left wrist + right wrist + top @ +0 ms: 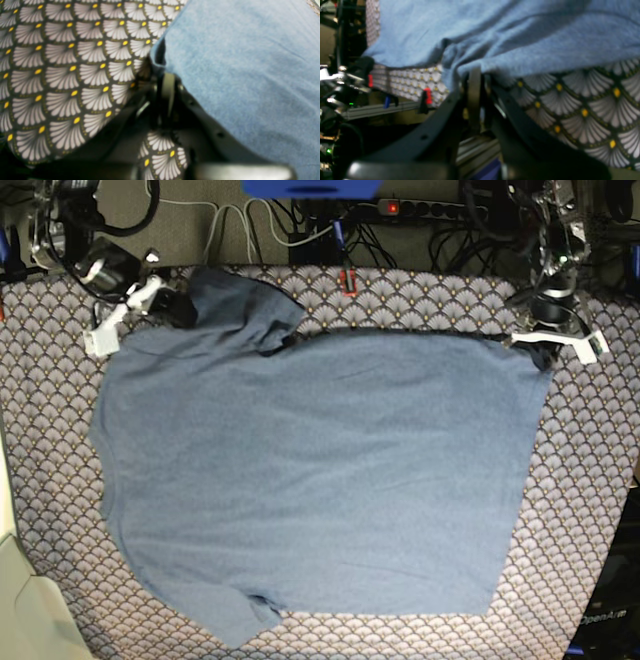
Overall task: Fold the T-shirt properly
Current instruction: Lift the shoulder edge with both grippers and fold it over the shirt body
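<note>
Both hands pinch T-shirt (310, 470) corners — right one apparently lifted.

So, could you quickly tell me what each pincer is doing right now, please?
Left pincer: closed on the T-shirt at its corner.
Right pincer: closed on the T-shirt's edge.

T-shirt (310, 470) spread flat on tablecloth (590, 510); cables (250, 220) behind table's far edge.
</note>
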